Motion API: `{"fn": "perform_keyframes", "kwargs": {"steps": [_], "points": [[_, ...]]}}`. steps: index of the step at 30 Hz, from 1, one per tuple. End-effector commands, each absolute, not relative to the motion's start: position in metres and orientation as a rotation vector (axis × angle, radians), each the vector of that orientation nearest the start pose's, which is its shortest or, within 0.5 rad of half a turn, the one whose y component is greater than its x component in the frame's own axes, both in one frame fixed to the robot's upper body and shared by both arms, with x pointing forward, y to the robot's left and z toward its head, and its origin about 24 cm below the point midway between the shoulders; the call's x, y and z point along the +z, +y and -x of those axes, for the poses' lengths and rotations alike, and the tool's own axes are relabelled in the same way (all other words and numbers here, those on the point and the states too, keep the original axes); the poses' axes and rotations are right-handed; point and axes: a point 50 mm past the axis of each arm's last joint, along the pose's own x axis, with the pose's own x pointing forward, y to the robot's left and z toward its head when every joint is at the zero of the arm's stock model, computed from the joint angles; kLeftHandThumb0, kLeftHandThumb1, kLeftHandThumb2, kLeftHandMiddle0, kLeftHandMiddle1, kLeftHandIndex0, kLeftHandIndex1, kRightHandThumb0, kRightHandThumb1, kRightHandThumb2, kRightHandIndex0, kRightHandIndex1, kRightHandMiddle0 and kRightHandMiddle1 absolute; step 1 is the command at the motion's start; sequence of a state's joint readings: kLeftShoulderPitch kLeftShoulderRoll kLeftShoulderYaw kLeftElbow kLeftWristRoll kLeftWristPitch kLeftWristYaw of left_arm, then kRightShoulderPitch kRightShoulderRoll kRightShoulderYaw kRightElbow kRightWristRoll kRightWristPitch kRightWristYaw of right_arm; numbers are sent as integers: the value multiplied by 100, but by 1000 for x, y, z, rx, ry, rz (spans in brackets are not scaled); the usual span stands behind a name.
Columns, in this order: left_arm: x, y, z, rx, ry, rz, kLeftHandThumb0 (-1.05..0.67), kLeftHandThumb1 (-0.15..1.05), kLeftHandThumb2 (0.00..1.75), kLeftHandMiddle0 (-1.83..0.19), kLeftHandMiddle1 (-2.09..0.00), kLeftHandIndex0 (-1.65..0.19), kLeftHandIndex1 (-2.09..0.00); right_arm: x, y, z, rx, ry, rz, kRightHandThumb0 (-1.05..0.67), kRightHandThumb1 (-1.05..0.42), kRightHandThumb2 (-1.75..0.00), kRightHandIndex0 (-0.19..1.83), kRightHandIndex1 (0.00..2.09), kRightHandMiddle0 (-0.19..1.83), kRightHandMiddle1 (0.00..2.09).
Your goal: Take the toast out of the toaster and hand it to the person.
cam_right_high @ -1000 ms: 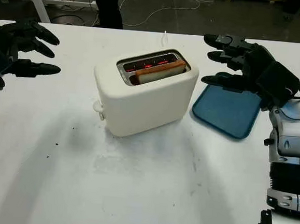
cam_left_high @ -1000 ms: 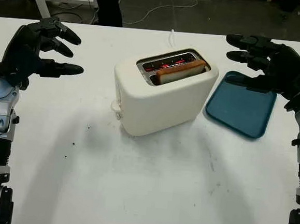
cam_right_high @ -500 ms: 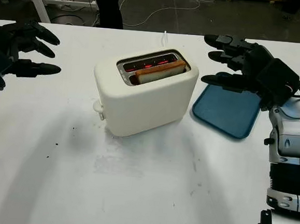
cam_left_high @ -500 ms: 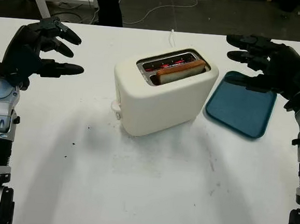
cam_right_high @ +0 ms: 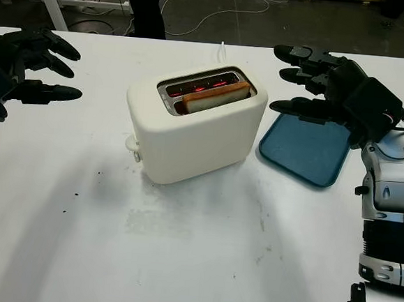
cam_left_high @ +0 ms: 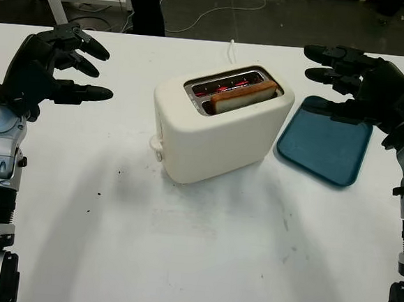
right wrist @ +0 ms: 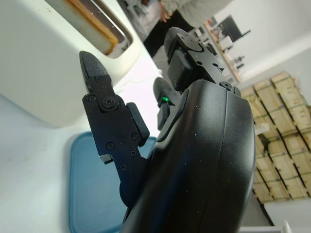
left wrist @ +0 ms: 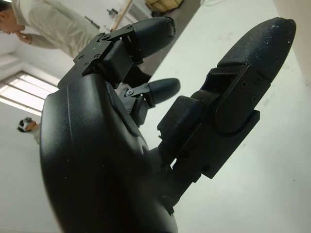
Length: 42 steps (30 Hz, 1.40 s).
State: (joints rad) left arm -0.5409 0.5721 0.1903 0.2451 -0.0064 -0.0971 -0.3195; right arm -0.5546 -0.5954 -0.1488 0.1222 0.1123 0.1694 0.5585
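Nearest the robot, the white table [cam_left_high: 200, 263] carries a few dark specks ahead of a cream two-slot toaster [cam_left_high: 217, 135], which sits at its middle, angled, with a round knob on its left end. No brand mark or lettering can be read on the toaster's shell. One slice of toast [cam_left_high: 243, 96] stands in the nearer slot, its browned crust just above the rim, while red elements glow in the slot behind it. Just to the right of the toaster lies a dark blue tray [cam_left_high: 323, 142], flat on the table. The left hand [cam_left_high: 51, 66] is raised above the table's left side, well apart from the toaster, holding nothing, its fingers extended toward the toaster. The right hand [cam_right_high: 333, 88] hangs over the tray's far edge, likewise holding nothing, fingers extended and pointing at the toaster. Beyond the table's far edge, a person's dark trouser legs [cam_left_high: 145, 6] stand on a floor strewn with cables [cam_left_high: 213, 5].
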Motion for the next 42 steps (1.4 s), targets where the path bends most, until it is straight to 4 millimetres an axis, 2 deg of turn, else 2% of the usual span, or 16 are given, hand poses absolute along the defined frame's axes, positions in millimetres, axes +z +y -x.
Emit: {"fn": "perform_keyframes", "kwargs": {"steps": [1,16,42], "points": [[205,259,-328,-94,-391,-530,-105,56,0,-51,-128,-56,-113,208,-238,-328,366,-215,452,-26,-78,0,15,54,44,0],[206,258,-329,-96,-391,-532,-105,55,0,-50,-128,-56,-112,208,-241,-330,379,-233,482,-31,-79,0,14,56,45,1],[204,260,-328,-94,-395,-533,-105,56,0,-50,-128,-56,-113,206,-240,-327,349,-220,457,-26,-78,0,16,55,45,0]]}}
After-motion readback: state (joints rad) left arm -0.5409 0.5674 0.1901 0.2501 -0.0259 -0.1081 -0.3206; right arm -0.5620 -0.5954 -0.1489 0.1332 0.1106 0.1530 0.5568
